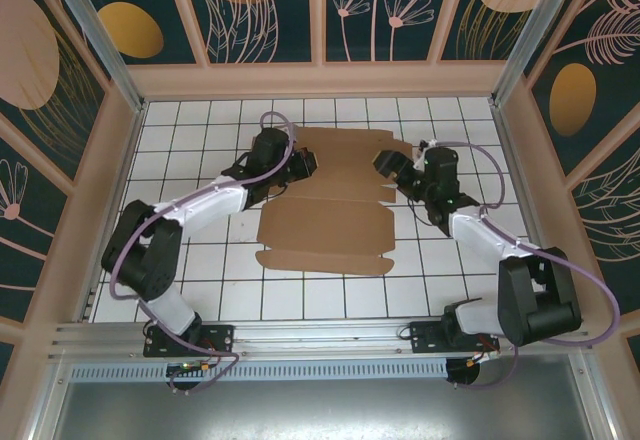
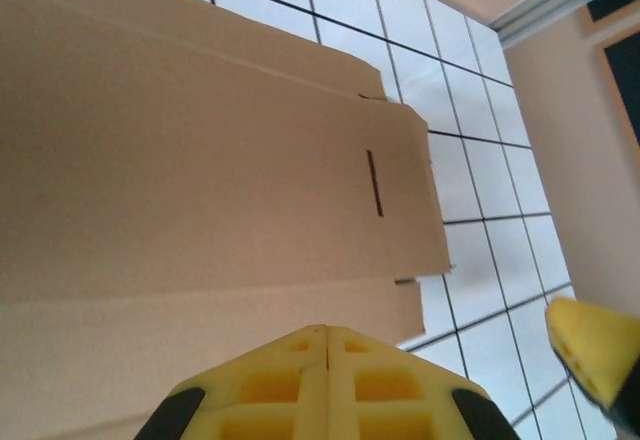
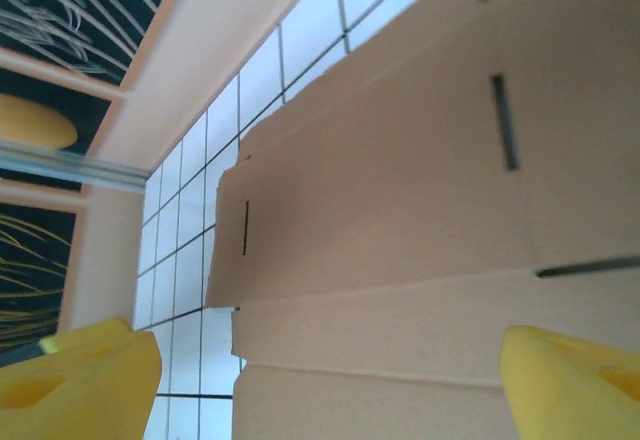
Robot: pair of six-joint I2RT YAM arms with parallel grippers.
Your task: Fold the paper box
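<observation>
The left pincer (image 2: 327,345) sits clenched over the paper box (image 1: 325,225), we think to press a crease; the right pincer (image 3: 320,385) gapes released, flanking a flap.

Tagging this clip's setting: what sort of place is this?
Probably an enclosed robot test cell: white tiled table, patterned wall panels in a metal frame, left arm and right arm over a cardboard sheet.
</observation>
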